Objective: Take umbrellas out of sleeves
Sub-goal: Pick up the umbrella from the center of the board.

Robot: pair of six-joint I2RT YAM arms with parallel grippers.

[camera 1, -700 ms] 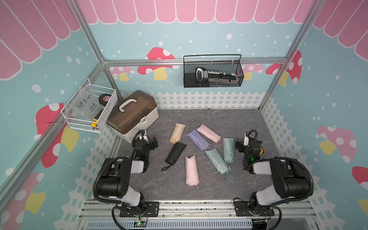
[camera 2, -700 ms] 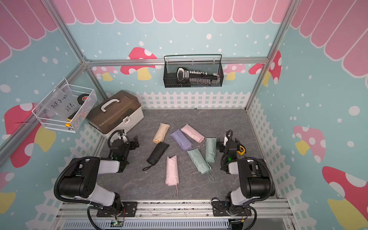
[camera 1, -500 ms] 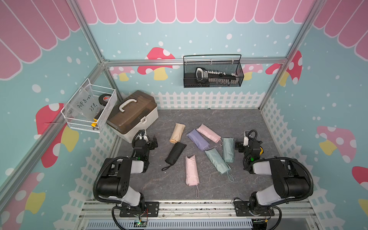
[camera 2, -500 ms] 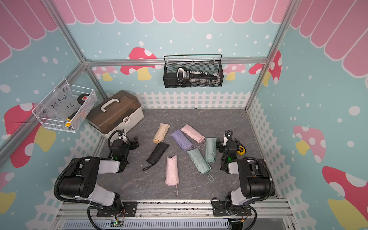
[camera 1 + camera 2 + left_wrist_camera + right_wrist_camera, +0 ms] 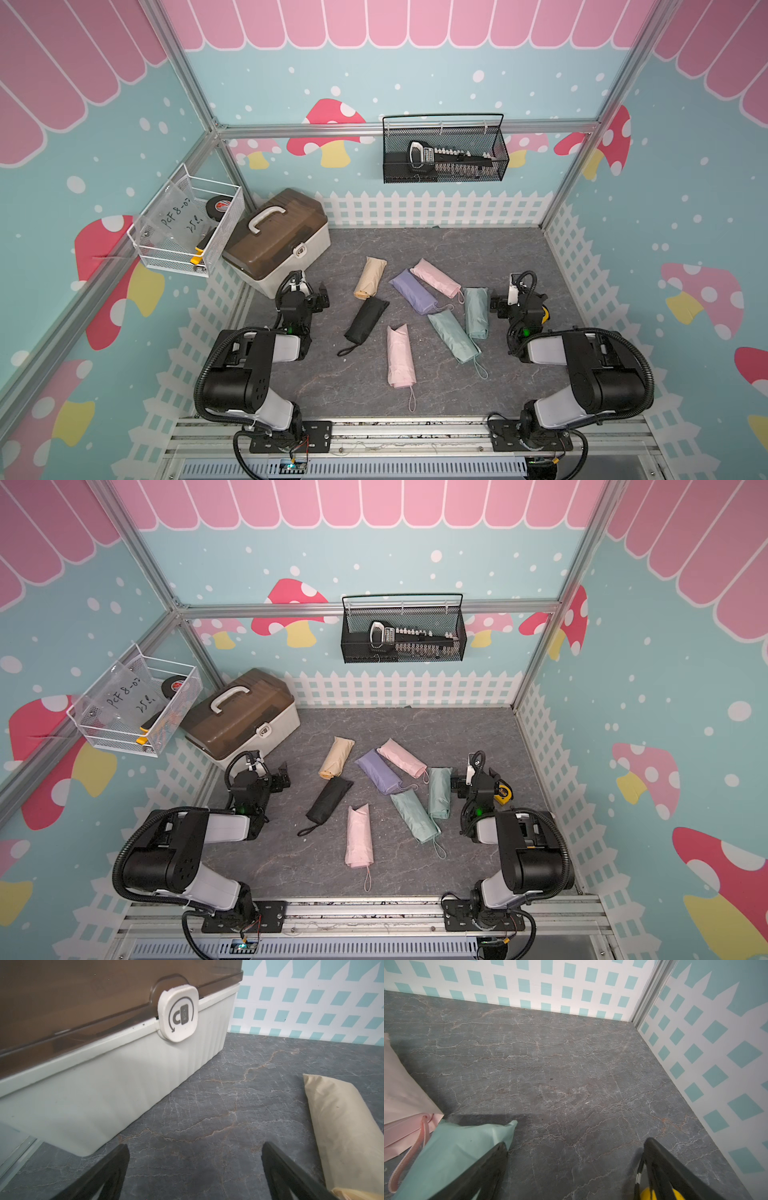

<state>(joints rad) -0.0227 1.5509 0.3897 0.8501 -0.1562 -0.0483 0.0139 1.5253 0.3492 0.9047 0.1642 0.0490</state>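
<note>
Several filled sleeves lie mid-floor in both top views: beige (image 5: 370,277), lilac (image 5: 413,291), pink (image 5: 435,277), two mint (image 5: 476,312) (image 5: 453,336), a second pink (image 5: 400,356) and black (image 5: 366,319). The umbrellas sit inside them; only ends and wrist loops (image 5: 411,399) poke out. My left gripper (image 5: 305,291) (image 5: 195,1147) is open and empty, low over the floor left of the beige sleeve (image 5: 340,1126). My right gripper (image 5: 517,297) (image 5: 576,1142) is open and empty, one finger beside a mint sleeve (image 5: 456,1151).
A brown-lidded toolbox (image 5: 276,241) (image 5: 104,1084) stands close in front of the left gripper. A yellow tape measure (image 5: 543,313) lies by the right gripper. A black wire basket (image 5: 444,153) hangs on the back wall, a white one (image 5: 187,226) on the left wall.
</note>
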